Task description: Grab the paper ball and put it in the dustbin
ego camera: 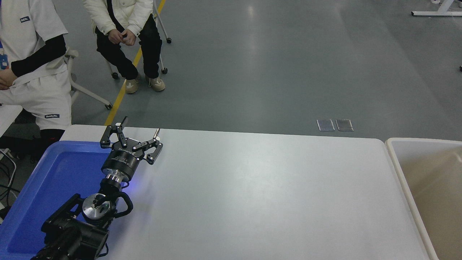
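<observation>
Head view: dustbin [391, 144] far right of spread left pincer [140, 130]

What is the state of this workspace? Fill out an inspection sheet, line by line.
Surface: white table, bare across its middle.
Job's things: dustbin at the table's right end, the part in view showing only smooth tan wall; no paper ball seen anywhere.
Clutter: blue tray at the left end, visible part holds nothing.
Grippers: left gripper open, over the tray's right edge near the far side of the table, holding nothing; right gripper not in view.
Cables: dark cables hang off the table's left side.
Surroundings: two people seated beyond the far left corner; yellow floor line; two floor plates.
</observation>
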You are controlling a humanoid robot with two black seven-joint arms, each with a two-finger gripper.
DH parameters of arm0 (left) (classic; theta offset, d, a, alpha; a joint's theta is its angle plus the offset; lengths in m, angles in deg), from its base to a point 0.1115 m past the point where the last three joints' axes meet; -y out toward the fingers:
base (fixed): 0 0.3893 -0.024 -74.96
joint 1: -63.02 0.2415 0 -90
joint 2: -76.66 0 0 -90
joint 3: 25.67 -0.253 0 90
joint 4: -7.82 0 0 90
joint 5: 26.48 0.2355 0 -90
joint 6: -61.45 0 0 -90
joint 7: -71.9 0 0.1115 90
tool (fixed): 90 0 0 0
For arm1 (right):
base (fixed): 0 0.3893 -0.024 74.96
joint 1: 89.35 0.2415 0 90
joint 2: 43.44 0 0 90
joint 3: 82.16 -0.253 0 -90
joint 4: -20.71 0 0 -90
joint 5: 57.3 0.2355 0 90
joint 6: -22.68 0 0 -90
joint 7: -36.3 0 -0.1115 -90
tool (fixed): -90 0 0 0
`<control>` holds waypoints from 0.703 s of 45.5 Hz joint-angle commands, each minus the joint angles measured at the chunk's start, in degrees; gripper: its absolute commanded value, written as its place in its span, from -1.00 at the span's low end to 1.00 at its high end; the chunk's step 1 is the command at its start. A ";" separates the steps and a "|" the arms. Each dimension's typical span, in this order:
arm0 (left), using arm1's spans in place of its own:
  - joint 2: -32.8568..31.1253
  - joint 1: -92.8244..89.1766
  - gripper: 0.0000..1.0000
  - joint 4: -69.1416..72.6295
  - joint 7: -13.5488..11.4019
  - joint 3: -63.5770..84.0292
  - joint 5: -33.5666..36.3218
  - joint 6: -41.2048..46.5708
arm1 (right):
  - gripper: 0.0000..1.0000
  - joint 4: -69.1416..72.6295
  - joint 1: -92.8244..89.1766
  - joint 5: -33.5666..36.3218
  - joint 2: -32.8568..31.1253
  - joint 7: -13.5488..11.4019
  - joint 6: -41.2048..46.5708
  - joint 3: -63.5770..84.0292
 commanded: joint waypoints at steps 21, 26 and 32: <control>0.00 0.00 0.98 0.00 0.00 0.00 0.01 0.06 | 1.00 27.53 3.31 -1.03 -2.25 0.22 0.09 -55.49; 0.00 0.00 0.98 0.00 0.00 0.00 0.01 0.06 | 1.00 27.88 1.03 -1.03 -0.06 0.31 0.09 -60.58; 0.00 0.00 0.98 0.00 0.00 0.00 0.01 -0.03 | 1.00 27.62 -2.05 -1.03 5.39 4.08 0.18 -73.23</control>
